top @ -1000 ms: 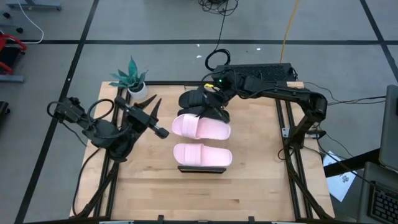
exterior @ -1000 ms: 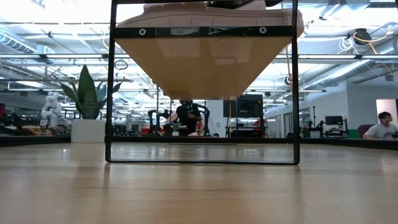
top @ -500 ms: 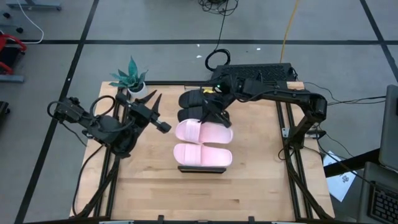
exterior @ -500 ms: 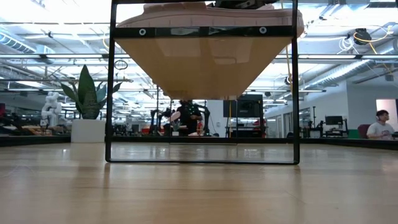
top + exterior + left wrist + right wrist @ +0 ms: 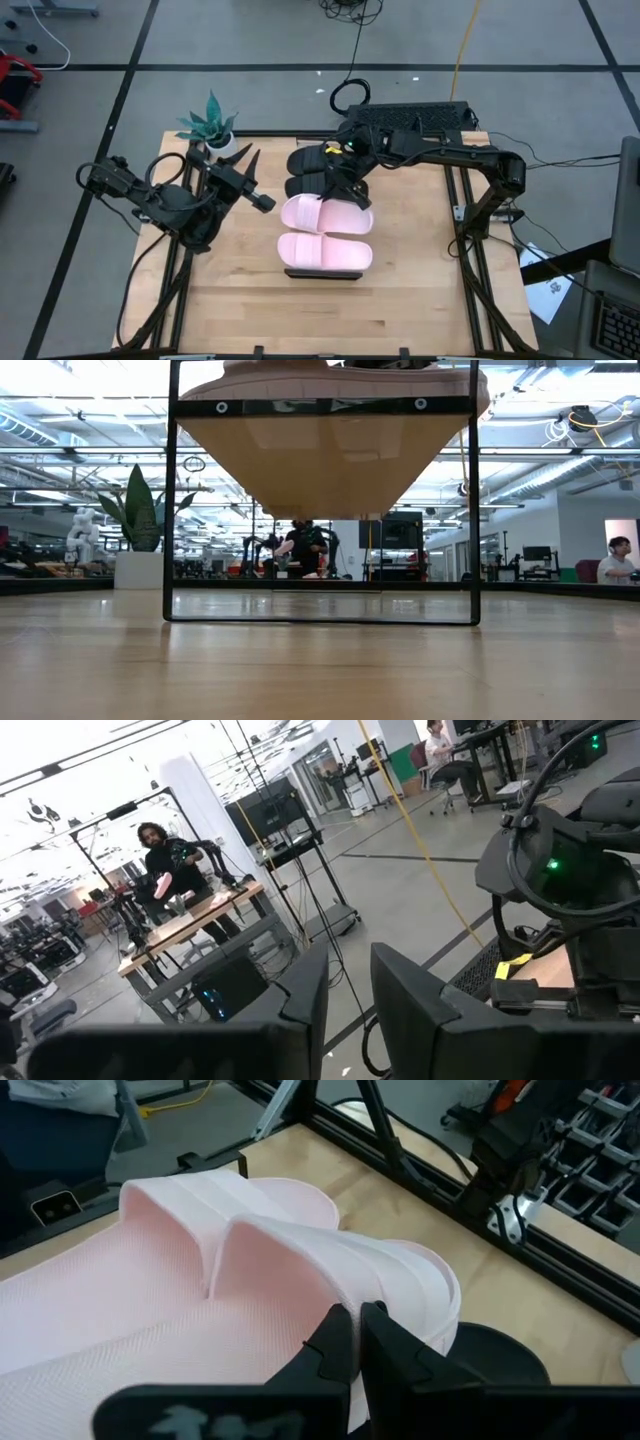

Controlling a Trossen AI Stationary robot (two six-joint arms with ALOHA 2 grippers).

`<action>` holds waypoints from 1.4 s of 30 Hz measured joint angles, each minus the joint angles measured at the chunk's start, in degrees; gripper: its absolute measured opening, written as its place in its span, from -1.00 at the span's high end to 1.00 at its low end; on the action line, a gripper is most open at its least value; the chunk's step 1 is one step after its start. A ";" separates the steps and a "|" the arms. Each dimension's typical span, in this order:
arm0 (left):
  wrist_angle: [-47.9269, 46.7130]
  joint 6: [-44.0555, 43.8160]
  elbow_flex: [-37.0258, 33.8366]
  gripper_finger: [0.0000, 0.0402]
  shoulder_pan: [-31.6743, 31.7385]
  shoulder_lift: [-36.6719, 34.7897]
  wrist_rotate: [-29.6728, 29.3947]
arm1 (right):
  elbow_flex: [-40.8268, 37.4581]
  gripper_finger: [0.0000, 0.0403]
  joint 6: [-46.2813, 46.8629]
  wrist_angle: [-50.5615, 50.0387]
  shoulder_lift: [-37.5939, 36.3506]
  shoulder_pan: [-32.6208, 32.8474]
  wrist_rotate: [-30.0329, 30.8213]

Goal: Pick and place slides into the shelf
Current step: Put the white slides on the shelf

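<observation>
Nearest the table's front edge, the low rack of light wood slats with a thin dark frame (image 5: 322, 272) shows just its end, carrying all four sandals in a row. First comes a pale pink wide-strap slide (image 5: 324, 250), then the second pale pink slide (image 5: 325, 213) right behind it, touching or nearly so. In the low view the rack's dark frame (image 5: 320, 406) fills the picture from below, with the pink soles just peeking over its top edge.

Now the right arm: it reaches in from the far right corner, elbow out over the table's right rail, forearm stretched leftward and the wrist dipped down. The right gripper (image 5: 350, 192) sits at the far edge of that second pink slide. From its wrist camera the two dark fingers (image 5: 335, 1342) are pressed together, barely a sliver between them, tips against the pink strap (image 5: 330, 1265) — its edge pinched between them.

Behind it, two matte black slides (image 5: 312, 172) lie side by side, partly under the arm.

Over on the left, the left arm waits, raised and angled inward, its gripper (image 5: 243, 180) slightly open over bare wood.

At the far left corner stands a small teal potted plant in a white pot (image 5: 213, 126).

No readable writing anywhere.
</observation>
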 joint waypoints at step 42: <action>-0.02 -0.84 0.00 0.60 0.00 0.00 0.00 | 0.00 0.69 1.70 -1.03 0.00 2.02 0.44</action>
